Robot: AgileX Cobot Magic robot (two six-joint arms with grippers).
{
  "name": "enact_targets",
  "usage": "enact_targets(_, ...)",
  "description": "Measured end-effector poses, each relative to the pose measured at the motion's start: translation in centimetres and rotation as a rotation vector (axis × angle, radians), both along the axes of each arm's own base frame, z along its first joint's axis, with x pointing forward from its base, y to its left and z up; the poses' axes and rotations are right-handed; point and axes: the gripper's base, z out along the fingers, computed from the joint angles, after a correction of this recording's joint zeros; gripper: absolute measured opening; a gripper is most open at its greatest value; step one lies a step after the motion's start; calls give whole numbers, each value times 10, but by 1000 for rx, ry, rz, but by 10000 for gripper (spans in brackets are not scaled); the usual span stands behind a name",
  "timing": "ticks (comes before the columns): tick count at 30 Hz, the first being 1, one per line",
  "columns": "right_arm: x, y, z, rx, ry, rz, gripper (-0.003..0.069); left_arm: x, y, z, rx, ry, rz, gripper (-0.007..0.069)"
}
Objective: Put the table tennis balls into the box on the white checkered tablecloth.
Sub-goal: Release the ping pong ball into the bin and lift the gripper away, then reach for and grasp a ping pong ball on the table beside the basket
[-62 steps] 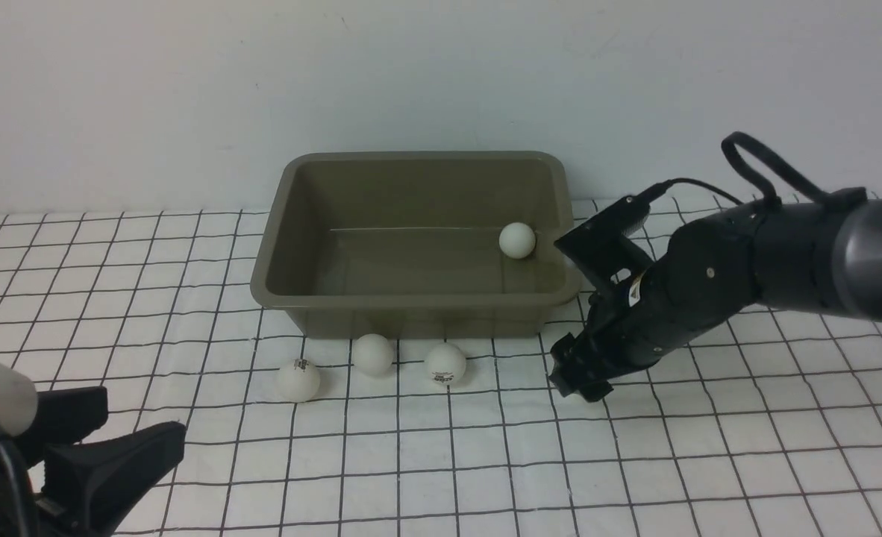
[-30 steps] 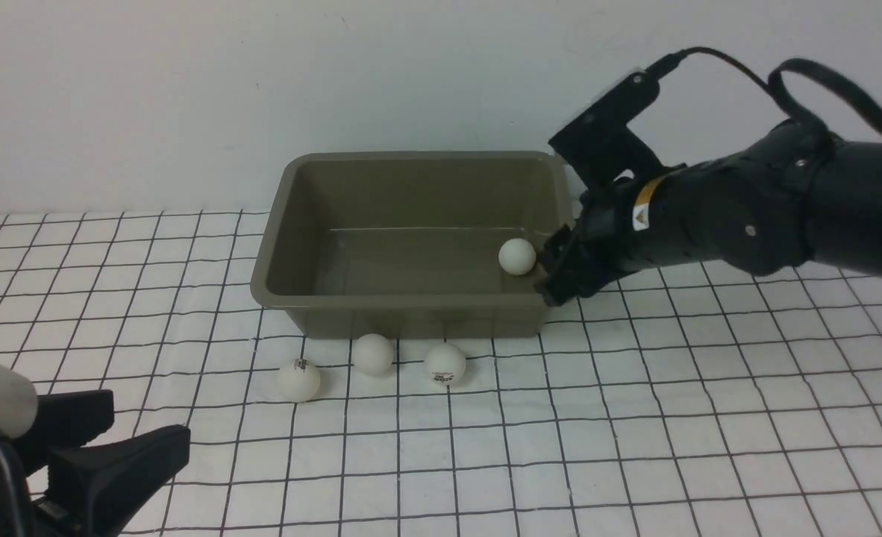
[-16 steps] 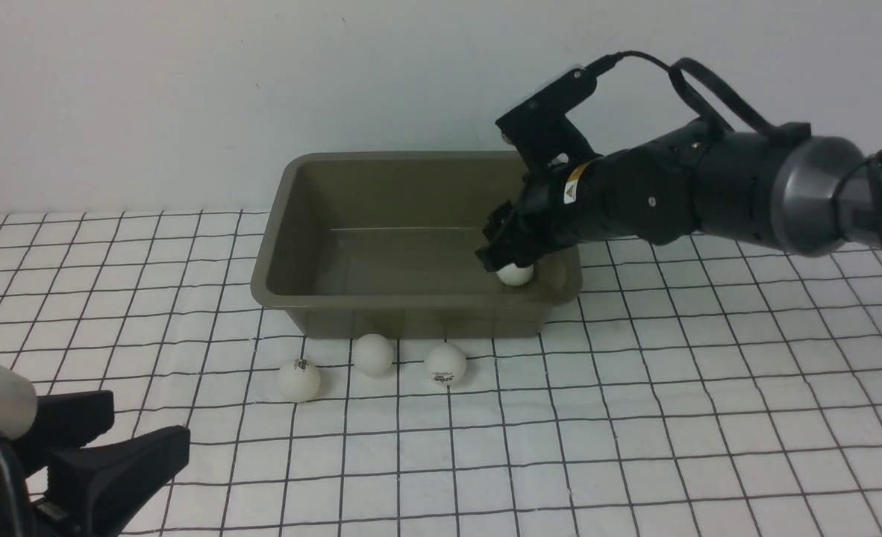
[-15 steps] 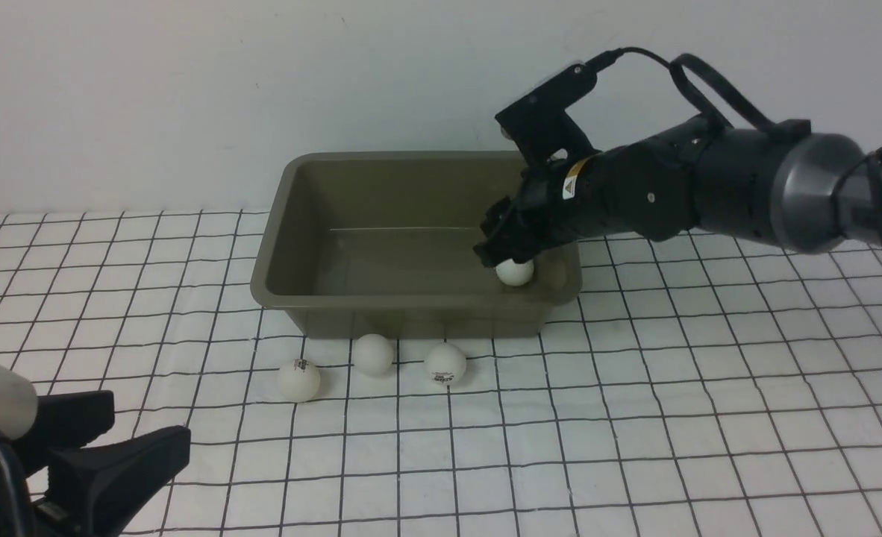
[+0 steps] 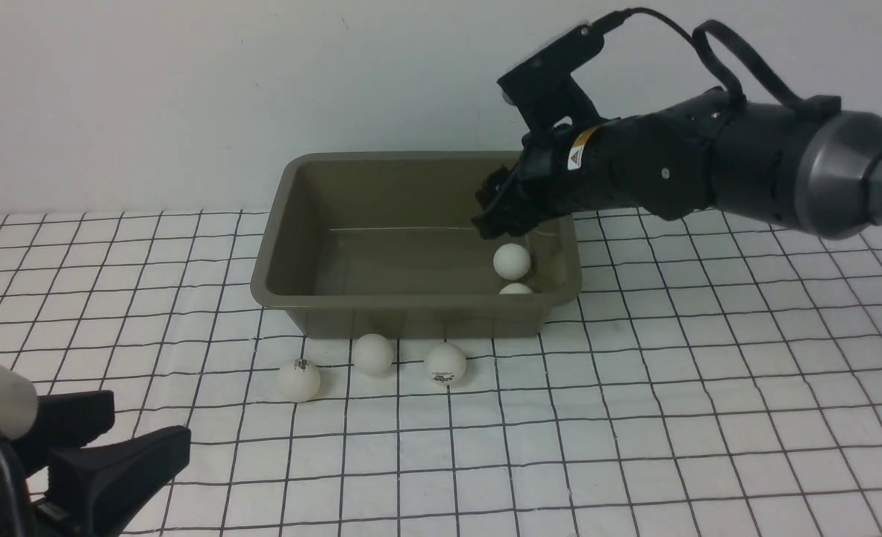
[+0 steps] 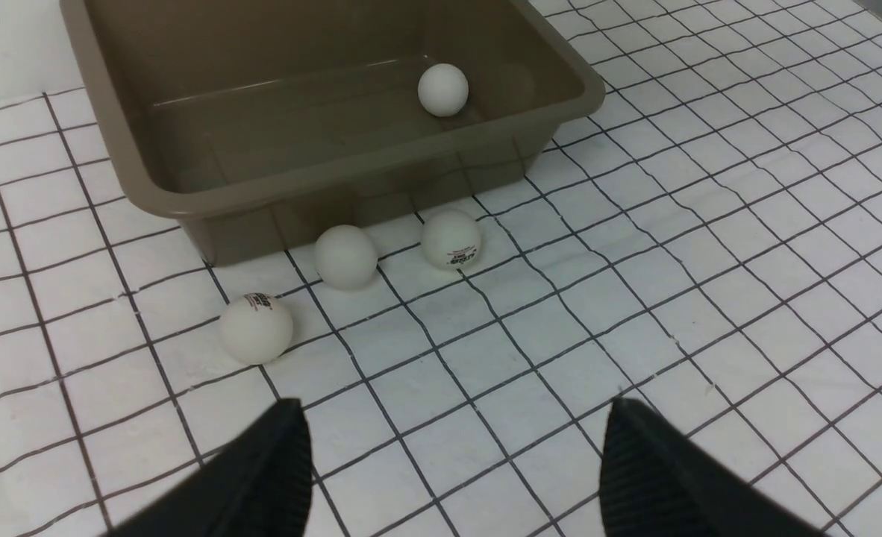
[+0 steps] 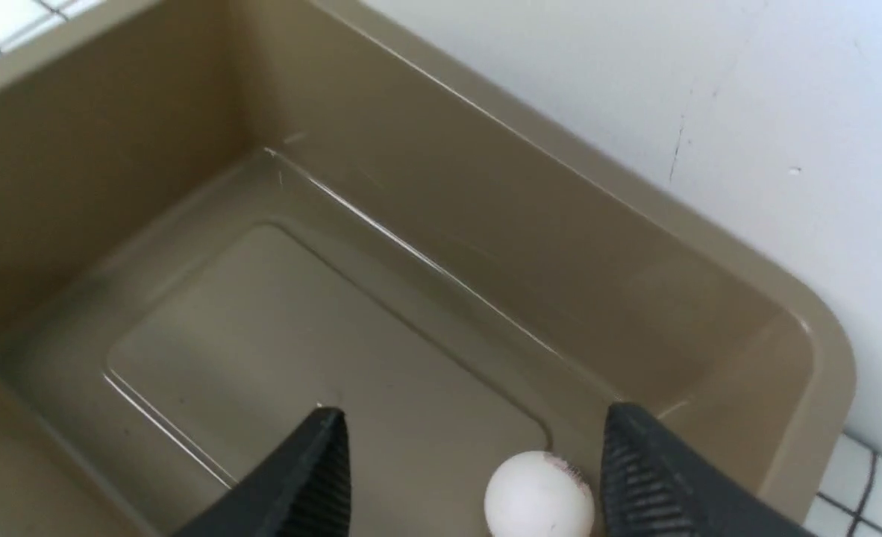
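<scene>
While right end effector [image 5: 495,215] gapes over the box [image 5: 411,306], three loose table tennis balls [image 5: 372,353] lie nearer the spread left end effector [image 6: 456,425].

No wording legible anywhere.

- Olive-grey rectangular plastic box [image 5: 404,302] taken as landmark.
- Left white matte ball [image 5: 297,379], off the box's front left corner: small dark printed mark on top, too small to read.
- Right white matte ball [image 5: 445,364], just before the box's front wall: dark printed mark low on its face, unreadable.
- Black right arm [image 5: 657,175], above the box's right end: yellow sticker with black warning triangle [image 5: 575,156], no text made out.
</scene>
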Motion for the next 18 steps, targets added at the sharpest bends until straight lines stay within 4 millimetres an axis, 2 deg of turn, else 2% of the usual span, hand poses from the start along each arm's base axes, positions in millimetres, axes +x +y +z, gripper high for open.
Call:
enact_targets(3,-1,0,2,26,9,-11,423,0,0,0,0,1,-2,468)
enact_targets(6,-3,-2,13,37,-16,-11,423,0,0,0,0,1,-2,468)
enact_targets(9,-10,-16,39,96,-12,-62,419,0,0,0,0,2,-2,468)
enact_targets(14,-35,-59,81,101,117,-168,398,0,0,0,0,3,-4,468)
enact_targets(18,-57,-59,83,32,255,-129,395,0,0,0,0,4,-5,468)
